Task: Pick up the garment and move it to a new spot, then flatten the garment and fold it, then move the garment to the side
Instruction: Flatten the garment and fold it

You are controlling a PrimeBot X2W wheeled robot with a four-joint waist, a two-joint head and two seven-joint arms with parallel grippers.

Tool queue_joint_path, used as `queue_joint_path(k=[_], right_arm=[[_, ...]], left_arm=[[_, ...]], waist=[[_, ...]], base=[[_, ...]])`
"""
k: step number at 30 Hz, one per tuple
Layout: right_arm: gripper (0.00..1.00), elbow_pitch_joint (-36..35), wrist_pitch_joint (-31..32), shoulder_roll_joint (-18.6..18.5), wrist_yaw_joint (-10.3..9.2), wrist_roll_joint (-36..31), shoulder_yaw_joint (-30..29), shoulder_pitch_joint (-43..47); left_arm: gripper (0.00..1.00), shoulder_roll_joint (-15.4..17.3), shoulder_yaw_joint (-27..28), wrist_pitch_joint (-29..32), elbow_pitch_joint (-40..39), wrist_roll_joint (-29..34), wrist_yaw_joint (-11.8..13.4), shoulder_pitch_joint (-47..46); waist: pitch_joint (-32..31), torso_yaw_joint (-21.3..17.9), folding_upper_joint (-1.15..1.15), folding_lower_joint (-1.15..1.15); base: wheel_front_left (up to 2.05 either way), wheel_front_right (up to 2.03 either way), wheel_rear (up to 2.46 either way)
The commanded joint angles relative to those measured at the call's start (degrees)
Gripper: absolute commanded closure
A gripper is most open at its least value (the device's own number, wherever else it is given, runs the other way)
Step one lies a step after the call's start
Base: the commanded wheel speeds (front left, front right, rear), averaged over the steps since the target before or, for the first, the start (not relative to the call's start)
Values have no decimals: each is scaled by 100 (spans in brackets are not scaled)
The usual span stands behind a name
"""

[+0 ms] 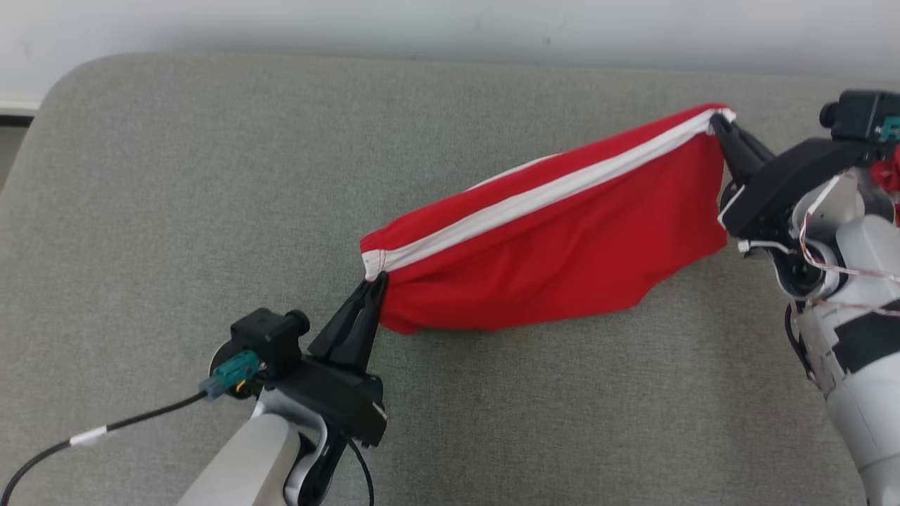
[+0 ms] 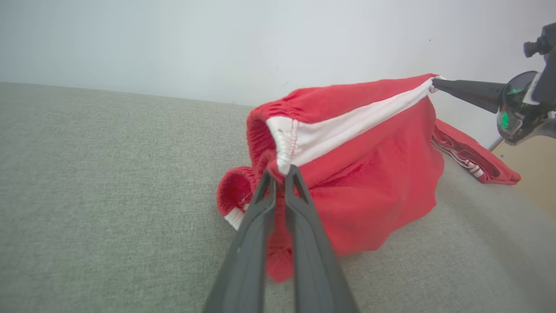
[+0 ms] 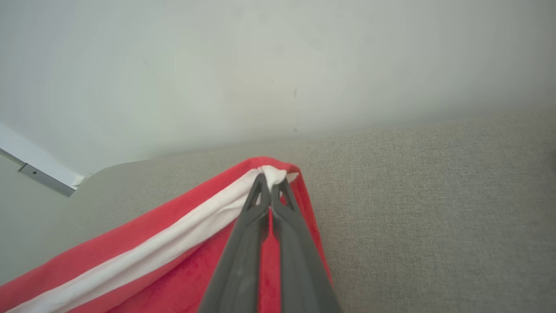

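Left gripper (image 1: 377, 281) is pinched on the red garment (image 1: 562, 260) at its 8 o'clock corner, right gripper (image 1: 716, 121) clamped at 2 o'clock, fabric sagging between them over the grey surface (image 1: 176, 211).

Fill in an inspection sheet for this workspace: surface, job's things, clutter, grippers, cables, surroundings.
Surface: grey fabric table, rounded far-left corner.
Job's things: red garment with a white stripe, stretched between both grippers, lower part sagging toward the surface.
Clutter: red striped cloth lying beyond the right gripper; whether it is separate, cannot tell.
Grippers: left gripper shut on one end of the stripe; right gripper shut on the other.
Cables: black cable trailing from the left wrist; thin wires on the right arm.
Surroundings: pale wall behind the table.
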Motion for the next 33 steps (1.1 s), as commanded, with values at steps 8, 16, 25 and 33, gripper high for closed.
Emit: queue_joint_path(k=[8, 16, 25, 33], right_arm=[[100, 1067, -449, 40, -17, -333, 671, -976], [100, 1880, -734, 8, -17, -347, 1104, -1364], [0, 1967, -996, -47, -17, 75, 1562, -1282], [0, 1642, -1129, -485, -17, 579, 2050, -760]], left_arm=[[100, -221, -148, -15, 502, -92, 0, -672], [100, -311, -288, -15, 756, -165, -2, -817], [0, -273, 56, -16, 509, 243, 0, -584], [0, -332, 1000, -16, -460, 1039, 320, 179]], waist=[[630, 156, -1, -1], [737, 210, -1, -1], [535, 119, -1, -1], [169, 120, -1, -1]], base=[[0, 0, 0], [0, 0, 0], [0, 0, 0], [0, 0, 0]])
